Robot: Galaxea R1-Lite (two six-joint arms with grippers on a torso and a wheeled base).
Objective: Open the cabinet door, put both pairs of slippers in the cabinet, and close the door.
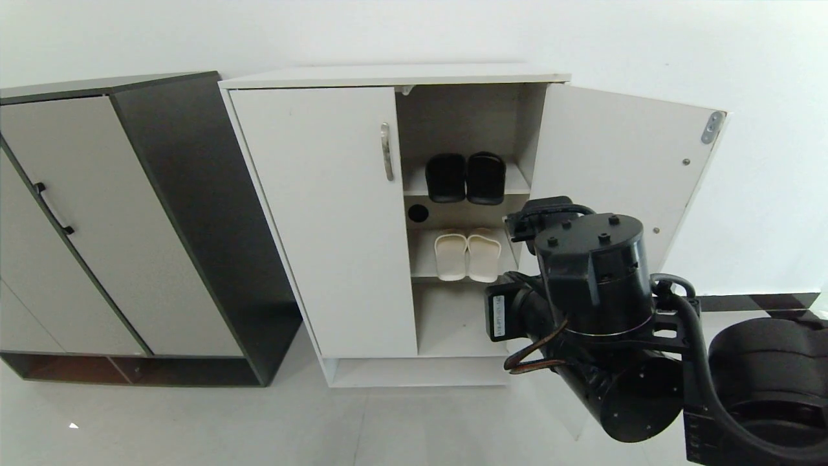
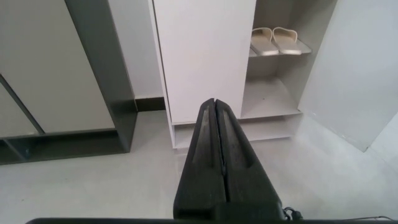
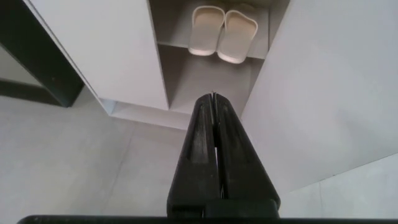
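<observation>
The white cabinet (image 1: pixel 323 220) has its right door (image 1: pixel 621 168) swung open and its left door shut. A black pair of slippers (image 1: pixel 466 177) lies on the upper shelf and a white pair (image 1: pixel 468 256) on the shelf below. The white pair (image 2: pixel 280 41) also appears in the left wrist view and in the right wrist view (image 3: pixel 222 27). My right arm stands in front of the open door. The right gripper (image 3: pixel 214 99) is shut on nothing, low before the open compartment. My left gripper (image 2: pixel 214 106) is shut and empty, facing the cabinet's base.
A dark grey cabinet (image 1: pixel 129 220) with light doors stands to the left of the white one. The open door (image 3: pixel 329 93) is close beside the right gripper. Pale floor (image 1: pixel 259 421) lies open in front of both cabinets.
</observation>
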